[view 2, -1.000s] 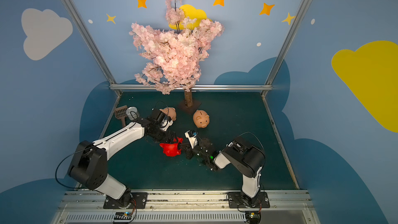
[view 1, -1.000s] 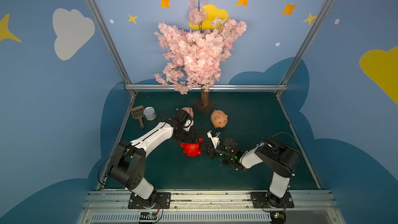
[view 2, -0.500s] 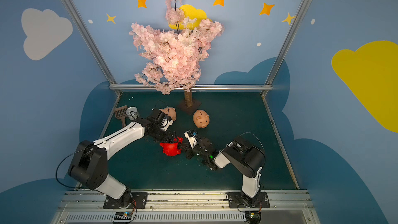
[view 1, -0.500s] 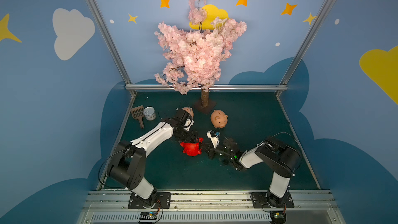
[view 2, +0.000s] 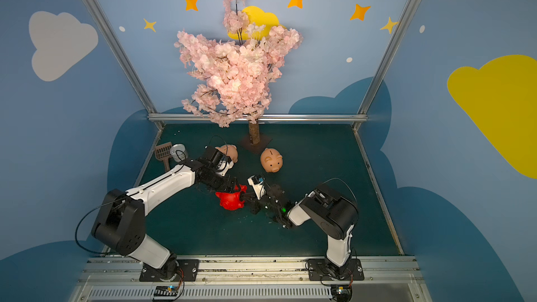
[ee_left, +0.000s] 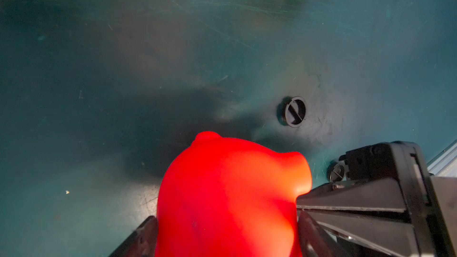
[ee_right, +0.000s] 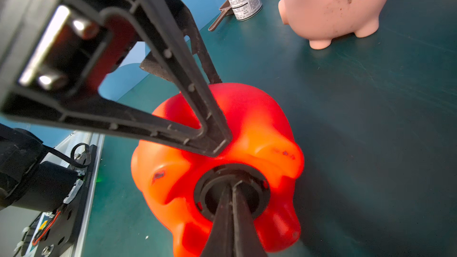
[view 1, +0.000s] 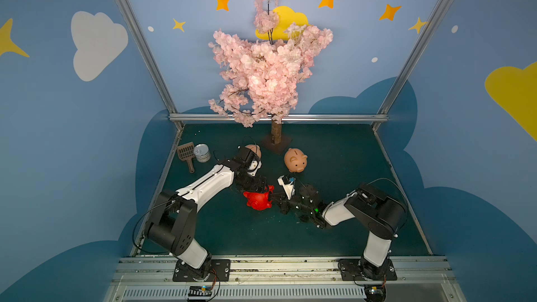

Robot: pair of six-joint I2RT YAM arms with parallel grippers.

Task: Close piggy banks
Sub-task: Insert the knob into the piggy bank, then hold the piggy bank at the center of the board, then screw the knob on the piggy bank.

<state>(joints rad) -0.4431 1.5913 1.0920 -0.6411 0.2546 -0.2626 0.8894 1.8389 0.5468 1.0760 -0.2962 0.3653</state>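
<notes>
So the red piggy bank [ee_right: 254, 124] is out in the middle of the teal surface [ee_left: 173, 45], between the two arms, tipped so its underside faces the right arm. The left pincer [ee_left: 223, 210] is grasping it, one black finger on each flank, spread wide round the body.

The right pincer [ee_right: 231, 191] is clenched, its thin tips pressed together and poked into the black plug ring [ee_right: 261, 186] in the pig's belly. Honestly can't tell if it's nipping a ridge in there or just pushing.

The pig is glossy, smooth, rounded plastic with stubby legs and a few dark scuffs. The surface is matte and scratched up. A small black slotted cap [ee_left: 294, 111] lies loose just beside the pig.

One peach piggy bank [view 1: 295, 160] stands upright further back, and the other peach piggy bank [view 1: 255, 150] is half hidden behind the left arm.
</notes>
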